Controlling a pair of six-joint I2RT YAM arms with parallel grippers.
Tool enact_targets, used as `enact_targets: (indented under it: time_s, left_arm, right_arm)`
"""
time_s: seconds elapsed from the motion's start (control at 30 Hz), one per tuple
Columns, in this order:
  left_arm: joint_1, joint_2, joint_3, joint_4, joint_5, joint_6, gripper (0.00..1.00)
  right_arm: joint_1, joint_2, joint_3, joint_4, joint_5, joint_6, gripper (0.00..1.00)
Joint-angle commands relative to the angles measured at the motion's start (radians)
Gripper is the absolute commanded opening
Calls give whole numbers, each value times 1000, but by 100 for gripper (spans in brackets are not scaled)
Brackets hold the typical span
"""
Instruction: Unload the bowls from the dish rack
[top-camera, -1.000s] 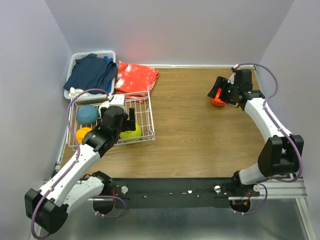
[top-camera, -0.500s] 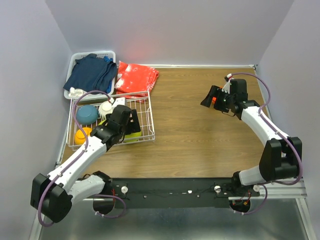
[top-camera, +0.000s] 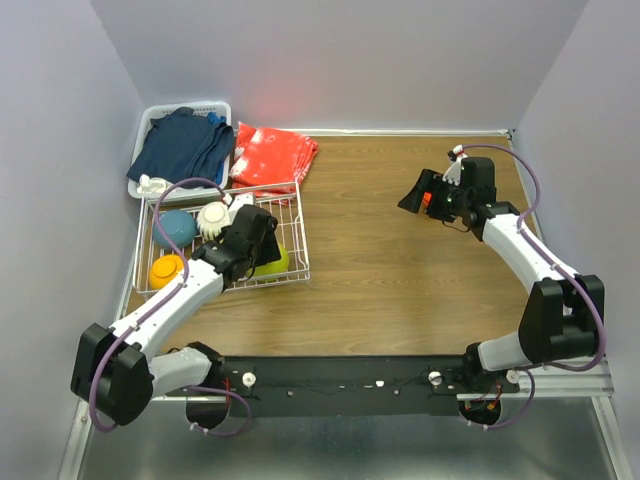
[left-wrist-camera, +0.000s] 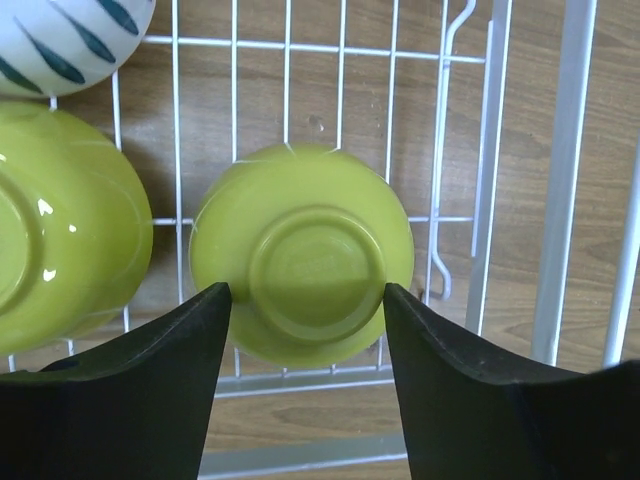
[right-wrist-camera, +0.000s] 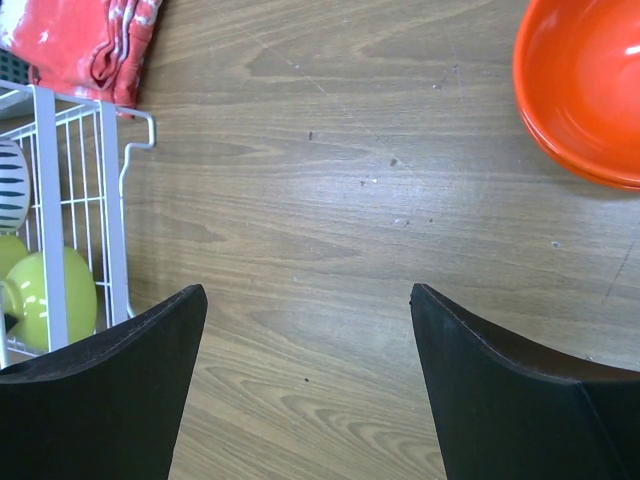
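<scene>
The left gripper (left-wrist-camera: 305, 292) hangs over the dish rack (top-camera: 291, 222) by the left edge of the worktop (top-camera: 400, 262), its jaws spread wide to either side of an upturned lime green bowl (left-wrist-camera: 315, 262) in the rack's near right corner; whether the fingers touch it I cannot tell; a second lime green bowl (left-wrist-camera: 60, 250) sits just beside it; the right gripper (right-wrist-camera: 308, 292) is wide open and empty above bare wood toward the far right corner, a red-orange bowl (right-wrist-camera: 590, 90) resting nearby.

A brown wood-grain table (top-camera: 400, 270) was enclosed on three sides by plain pale lavender walls (top-camera: 350, 60). A black rail (top-camera: 340, 380) ran along its near edge.
</scene>
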Motion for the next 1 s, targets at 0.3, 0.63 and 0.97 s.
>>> enact_targets:
  time_s: [0.3,0.63,0.97]
  left_arm:
    - [55,222,183,170,-47,36,63]
    - [142,167,168,237,16,9,86]
    - [272,-10,-93,340,197,-77,99]
  right_arm:
    - [3,-48,-30,21,-47,-1,90]
    - [4,-53,-33,21,-53,0,90]
    - [6,-48,-39,40,-73,8,90]
